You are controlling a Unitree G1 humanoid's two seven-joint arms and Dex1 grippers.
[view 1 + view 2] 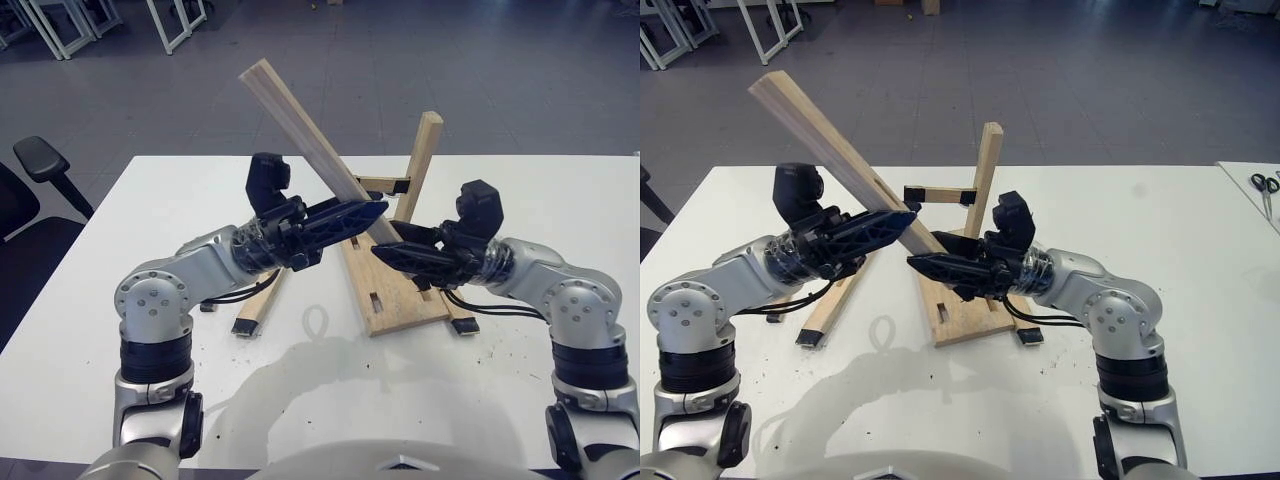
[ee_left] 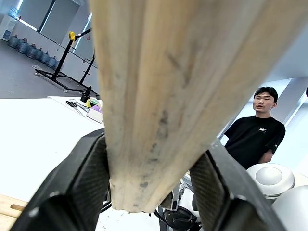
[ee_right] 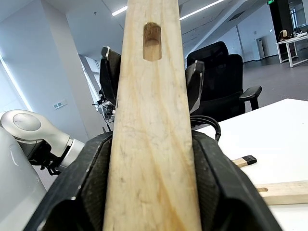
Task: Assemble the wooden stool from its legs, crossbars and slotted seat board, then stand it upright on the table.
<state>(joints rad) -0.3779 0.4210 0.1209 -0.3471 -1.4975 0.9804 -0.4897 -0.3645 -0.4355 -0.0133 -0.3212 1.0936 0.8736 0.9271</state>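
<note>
A long wooden leg [image 1: 300,130] slants up and to the left over the table. My left gripper [image 1: 372,211] is shut on it near its lower part, and the fingers [image 2: 72,192] press both sides of the wood [image 2: 159,96]. Just below, my right gripper [image 1: 382,250] is shut on the same leg [image 3: 151,120], which has a slot hole [image 3: 152,41]. The leg's low end hangs over the slotted seat board [image 1: 400,300], which lies flat. Behind it, a second leg [image 1: 424,155] stands upright with a crossbar [image 1: 378,184] attached. A third leg [image 1: 256,308] lies left of the board.
The white table [image 1: 480,400] has free room at the front and on both sides. A black chair [image 1: 40,160] stands off the left edge. Scissors [image 1: 1265,183] lie on a neighbouring table to the right. A thin loop of shadow [image 1: 315,322] lies near the board.
</note>
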